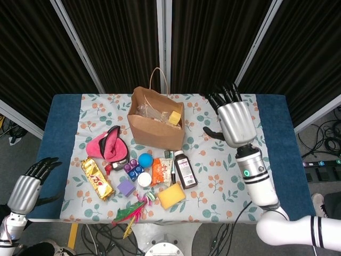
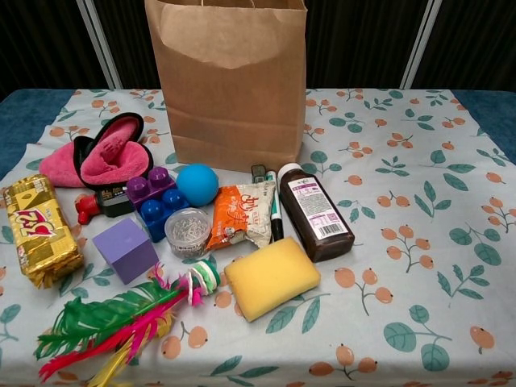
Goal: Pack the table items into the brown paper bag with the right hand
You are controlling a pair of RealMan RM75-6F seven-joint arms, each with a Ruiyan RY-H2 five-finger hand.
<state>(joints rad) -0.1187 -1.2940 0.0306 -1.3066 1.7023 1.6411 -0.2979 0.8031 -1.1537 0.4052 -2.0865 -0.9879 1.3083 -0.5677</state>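
Evidently empty, the right hand [image 1: 234,124] hung spread beside the bag [image 1: 155,121] at the table's [image 1: 277,128] back edge; items [image 2: 270,276] clustered near the front — best swing wide, descend onto one.

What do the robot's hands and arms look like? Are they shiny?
Yes, a bit shiny! Each hand, the right hand and the left hand, has a silver metal-looking back and black fingers. The right wrist is a silver-grey tube with a tiny green light, then a fat white arm with a black band near the picture's edge. The chest view shows no hands.
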